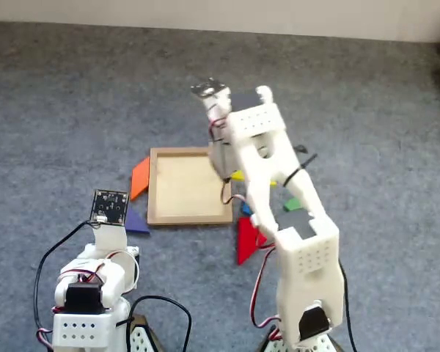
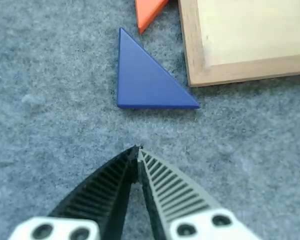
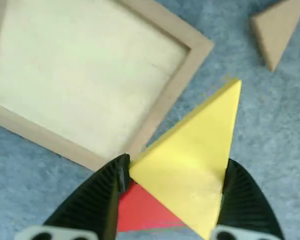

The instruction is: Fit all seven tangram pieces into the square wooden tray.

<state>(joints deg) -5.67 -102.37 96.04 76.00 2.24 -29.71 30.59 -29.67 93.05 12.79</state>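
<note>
My left gripper [image 2: 138, 150] hangs low over the grey carpet [image 2: 50, 100], its two ribbed fingers pressed together tip to tip with nothing between them. Just past the tips lies the blue triangle [image 2: 145, 80], flat on the carpet, one point almost touching the outer corner of the wooden tray [image 2: 190, 50]. Beyond it, the tip of an orange piece [image 2: 147, 12] lies beside the tray's outer wall, apart from the blue one.

My right gripper [image 3: 175, 170] is clamped on the yellow triangle [image 3: 195, 150], one finger on each side, and holds it flat with one point facing away from me. Under it I see part of a red piece [image 3: 140, 210] on the carpet. The yellow triangle hangs just outside the tray, near one of its corners, and has not crossed the rim. Farther off, well apart from the tray, a plain wooden triangle [image 3: 275, 30] lies on the carpet.

From above, a green piece [image 1: 292, 204] shows through the gap between the two bars of my right arm, away from the tray.
</note>
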